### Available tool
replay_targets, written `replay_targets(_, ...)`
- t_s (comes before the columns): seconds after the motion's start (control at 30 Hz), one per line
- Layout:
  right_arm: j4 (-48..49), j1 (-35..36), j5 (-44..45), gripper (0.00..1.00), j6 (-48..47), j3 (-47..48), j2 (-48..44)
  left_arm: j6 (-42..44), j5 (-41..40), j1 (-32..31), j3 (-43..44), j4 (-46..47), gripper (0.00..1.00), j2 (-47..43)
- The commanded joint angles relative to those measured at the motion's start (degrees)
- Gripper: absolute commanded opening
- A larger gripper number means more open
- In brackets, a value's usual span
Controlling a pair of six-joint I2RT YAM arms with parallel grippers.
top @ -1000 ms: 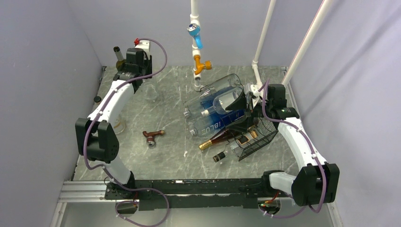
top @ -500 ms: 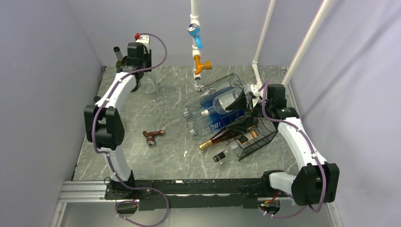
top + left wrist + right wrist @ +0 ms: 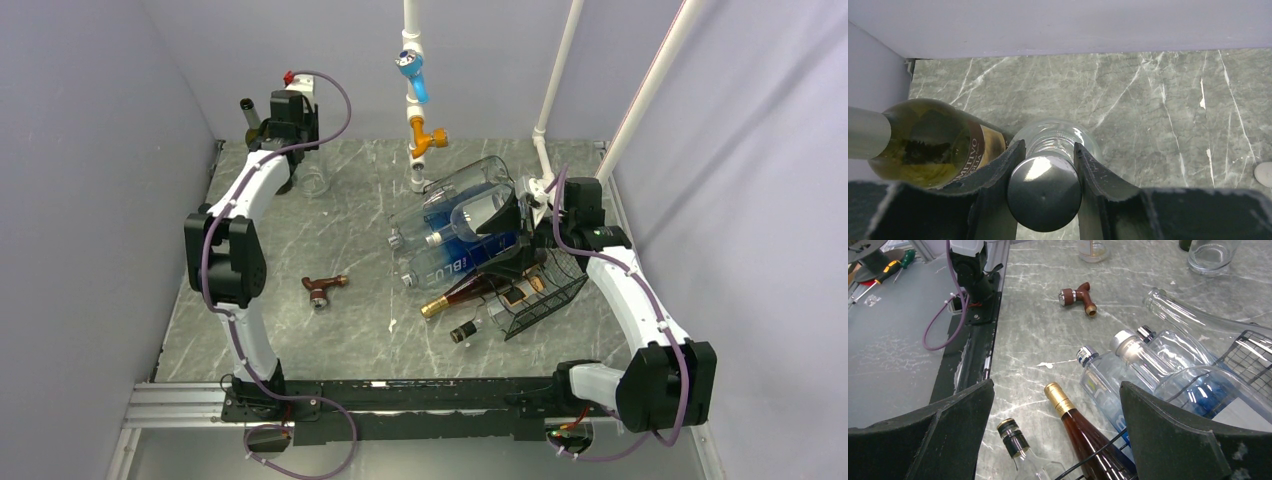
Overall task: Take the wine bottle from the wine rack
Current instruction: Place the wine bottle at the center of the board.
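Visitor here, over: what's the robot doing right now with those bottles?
Left hand shut on clear bottle, far corner. Right hand open above wine rack. Amber wine bottle lies in rack, other bottles crowding it.

"BLU" on the blue bottle (image 3: 455,264) — "MITIVO" on the olive-green bottle (image 3: 928,142) label

Light even and diffuse from overhead; shadows on the marble table (image 3: 350,330) faint. White glare on the bottle cap (image 3: 1044,192). Left fingers (image 3: 995,200) and right fingers (image 3: 1173,440) fairly crisp; overhead view softer, slightly dim.
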Motion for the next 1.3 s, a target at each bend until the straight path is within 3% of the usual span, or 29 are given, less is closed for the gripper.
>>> replay_targets(0.0,-0.2,-0.2,-2.4,0.99,-1.7,0.8,0.2,0.5,-1.2,0.5,6.4,14.1,0.0,-2.2)
replay_targets(0.67,-0.3,-0.3,-2.1,0.99,-1.9,0.8,0.6,-1.9,-1.1,1.3,8.7,14.1,0.0,0.7)
replay_targets(0.93,-0.4,-0.3,-2.0,0.99,-2.0,0.9,0.6,-3.1,-1.3,1.5,9.1,13.2,0.19,1.5)
replay_targets(1.13,-0.5,-0.2,-2.0,0.99,-2.0,0.9,0.6,-3.5,-1.1,1.5,9.8,12.5,0.42,1.1)
replay_targets(1.27,-0.5,-0.3,-2.1,0.99,-2.1,0.9,0.4,-3.4,-0.9,1.5,10.0,12.5,0.49,0.3)
